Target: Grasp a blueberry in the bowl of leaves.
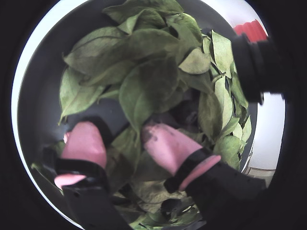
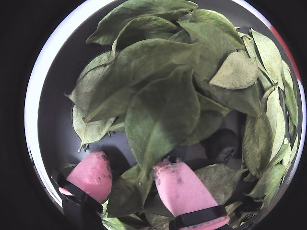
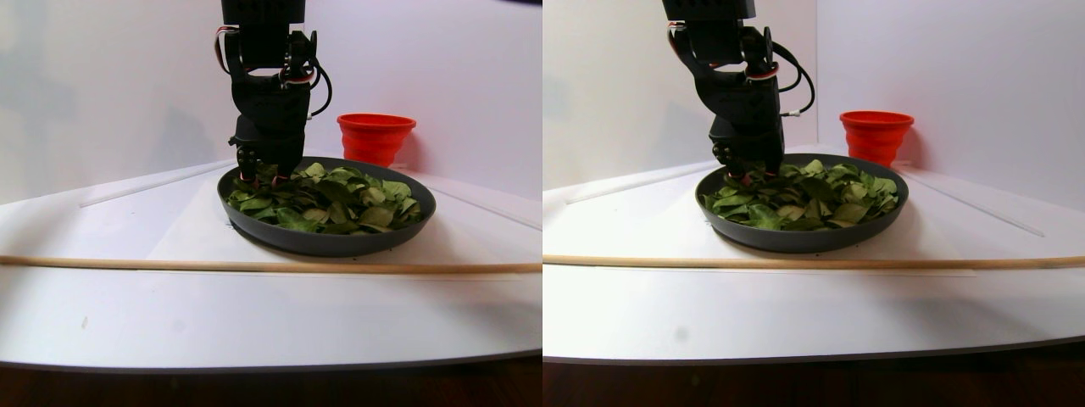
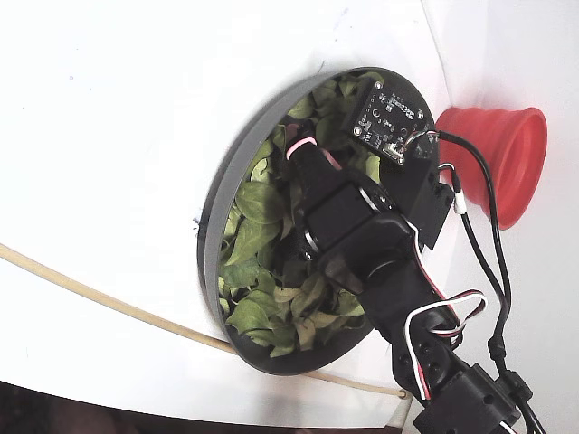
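The bowl of leaves [image 2: 53,120] is a wide dark-grey dish heaped with green leaves [image 2: 158,100]; it also shows in the stereo pair view [image 3: 331,242] and the fixed view [image 4: 210,217]. My gripper [image 2: 132,162], with pink padded fingertips [image 2: 180,189], is open and lowered among the leaves near the dish's rim. Only leaves lie between the pads, as a wrist view [image 1: 117,129] also shows. A dark blueberry [image 2: 221,146] lies partly uncovered on the dish floor, just right of the right pad and outside the gap. In the fixed view the arm partly hides the fingertips.
A red plastic cup [image 3: 375,136] stands just behind the dish, also in the fixed view [image 4: 493,158]. A thin wooden stick [image 3: 254,265] lies across the white table in front of the dish. White walls close in behind.
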You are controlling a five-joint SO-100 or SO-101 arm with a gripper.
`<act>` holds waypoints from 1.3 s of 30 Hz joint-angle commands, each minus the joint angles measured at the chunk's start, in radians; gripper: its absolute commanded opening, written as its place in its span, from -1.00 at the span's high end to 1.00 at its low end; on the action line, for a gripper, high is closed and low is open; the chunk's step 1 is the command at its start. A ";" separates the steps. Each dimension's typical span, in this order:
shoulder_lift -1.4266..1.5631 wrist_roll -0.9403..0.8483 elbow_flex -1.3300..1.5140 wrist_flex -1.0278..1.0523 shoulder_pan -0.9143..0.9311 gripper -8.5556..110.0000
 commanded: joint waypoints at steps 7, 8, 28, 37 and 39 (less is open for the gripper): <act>0.086 -0.014 -0.034 0.005 0.012 0.57; 0.089 -0.015 -0.032 0.005 0.012 0.57; 0.179 -0.055 0.003 0.005 0.006 0.56; 0.218 -0.094 0.021 0.017 0.014 0.56; 0.229 -0.101 0.026 0.026 0.018 0.56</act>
